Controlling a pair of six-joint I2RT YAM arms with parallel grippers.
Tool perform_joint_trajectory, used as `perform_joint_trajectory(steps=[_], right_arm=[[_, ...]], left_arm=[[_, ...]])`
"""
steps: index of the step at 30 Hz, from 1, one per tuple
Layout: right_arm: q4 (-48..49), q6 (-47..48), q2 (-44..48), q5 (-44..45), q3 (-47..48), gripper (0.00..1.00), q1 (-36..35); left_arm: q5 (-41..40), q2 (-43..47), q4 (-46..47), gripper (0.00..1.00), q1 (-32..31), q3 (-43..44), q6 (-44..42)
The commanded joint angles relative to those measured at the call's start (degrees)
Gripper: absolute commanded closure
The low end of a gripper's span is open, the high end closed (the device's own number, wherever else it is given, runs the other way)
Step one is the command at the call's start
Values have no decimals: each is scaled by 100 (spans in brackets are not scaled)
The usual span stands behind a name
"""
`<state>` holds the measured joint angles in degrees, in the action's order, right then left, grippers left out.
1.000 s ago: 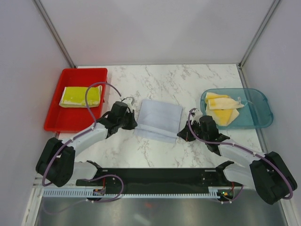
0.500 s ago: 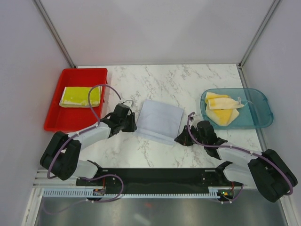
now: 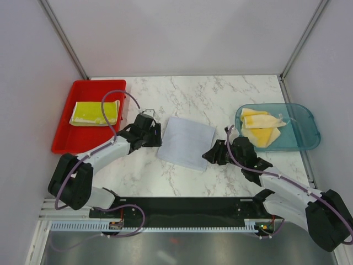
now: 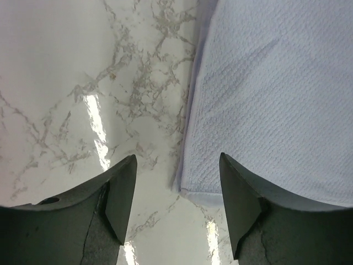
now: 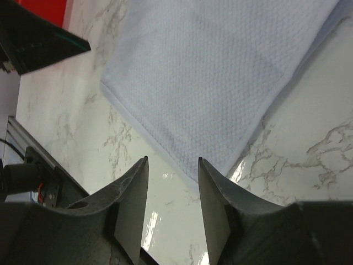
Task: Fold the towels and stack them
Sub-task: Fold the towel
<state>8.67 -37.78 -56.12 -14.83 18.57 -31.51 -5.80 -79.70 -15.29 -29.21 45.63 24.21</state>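
Only the wrist views show the waffle weave of the white-grey towel (image 3: 186, 142). They also show the left gripper (image 4: 177, 160) and right gripper (image 5: 172, 161) parted and empty at its near corners. The towel lies folded mid marble table (image 3: 220, 96), between grey walls. The red tray (image 3: 63, 141) holds a folded yellow-green towel (image 3: 88, 112). The teal bin (image 3: 309, 135) holds rumpled yellow and cream towels (image 3: 259, 127), perhaps two.

Left arm (image 3: 105, 154) stretched inward, left fingers (image 4: 118, 193) parted, empty, right arm (image 3: 281, 182) angled inward, right fingers (image 5: 132, 204) parted, empty

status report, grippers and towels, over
Left gripper, right gripper open, nothing held. White towel folded flat mid table. Yellow towel in red tray, loose towels in teal bin. Nothing blocking.
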Motion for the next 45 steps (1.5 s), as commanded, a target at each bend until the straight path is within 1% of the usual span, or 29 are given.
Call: perform_joint_trajectory(steps=[1, 4, 8, 9, 11, 13, 15, 17, 18, 20, 23, 25, 26, 27, 28, 30, 31, 32, 34, 35, 37, 38, 39, 41, 43, 45], right_arm=[[-681, -247, -109, 839, 349, 52, -22], [-735, -212, -496, 1261, 533, 52, -13], [-858, 86, -1093, 1430, 1068, 52, 109], [-858, 139, -1173, 1413, 1140, 53, 188], [-1042, 262, -1305, 1343, 1263, 54, 302], [-1086, 385, -1297, 1194, 1307, 55, 548], [-1147, 482, -1270, 1106, 1342, 56, 881], [-1314, 657, -1253, 1053, 1447, 57, 1145], [-1376, 727, -1252, 991, 1500, 57, 1390], [-1516, 894, -1279, 938, 1667, 58, 1559], [-1710, 1096, -1358, 903, 1939, 59, 1657], [-1815, 1185, -1428, 711, 2063, 59, 1657], [-1833, 1220, -1463, 631, 2159, 59, 1657], [-1868, 1246, -1472, 552, 2203, 61, 1657], [-1912, 1247, -1498, 316, 2265, 61, 1657], [-1904, 1212, -1533, -53, 2283, 63, 1648], [-1817, 1142, -1569, -255, 2257, 64, 1630], [-1772, 1089, -1578, -579, 2204, 65, 1613], [-1563, 836, -1569, -836, 2090, 71, 1543], [-1396, 712, -1569, -1107, 1881, 73, 1516], [-914, 292, -1578, -1197, 1591, 73, 1262], [-676, 158, -1595, -1206, 1493, 74, 1148], [-499, 26, -1613, -1180, 1405, 74, 894], [-42, -246, -1692, -1128, 1185, 74, 664], [361, -422, -1675, -926, 818, 75, 549], [626, -406, -1648, -759, 596, 75, 549]], left_arm=[[473, -343, -194, 32, 21, 52, 146], [834, -624, -185, 34, 21, 78, 137], [1036, -932, -194, 37, 21, 87, 119], [1107, -994, -211, 42, 21, 78, 111], [1152, -1099, -229, 46, 12, 8, 145], [1046, -1144, -343, 60, 12, -71, 242], [1203, -1109, -343, 71, 12, -150, 365], [1344, -1022, -299, 76, -58, -247, 549], [1336, -908, -308, 80, -111, -282, 611], [1424, -750, -290, 83, -216, -413, 891], [1486, -363, -334, 83, -252, -589, 1296], [1328, -205, -448, 73, -252, -616, 1420], [1197, -178, -684, 68, -243, -547, 1446], [787, -169, -816, 52, -243, -476, 1447], [600, -203, -974, 46, -225, -371, 1447], [187, -274, -1439, 42, -182, 103, 1377], [-33, -309, -1520, 42, -164, 278, 1333], [-52, -379, -1564, 42, -155, 646, 1210], [148, -432, -1329, 43, -155, 964, 1069], [332, -528, -1127, 43, -155, 1201, 825], [833, -765, -592, 44, -146, 1439, 569], [1053, -905, -424, 48, -138, 1719, 455], [1255, -1316, -344, 52, -129, 1904, 375], [1257, -1740, -431, 57, -76, 2421, 225], [1301, -2310, -484, 58, 90, 2661, 129], [1379, -2637, -458, 59, 222, 2881, 67]])
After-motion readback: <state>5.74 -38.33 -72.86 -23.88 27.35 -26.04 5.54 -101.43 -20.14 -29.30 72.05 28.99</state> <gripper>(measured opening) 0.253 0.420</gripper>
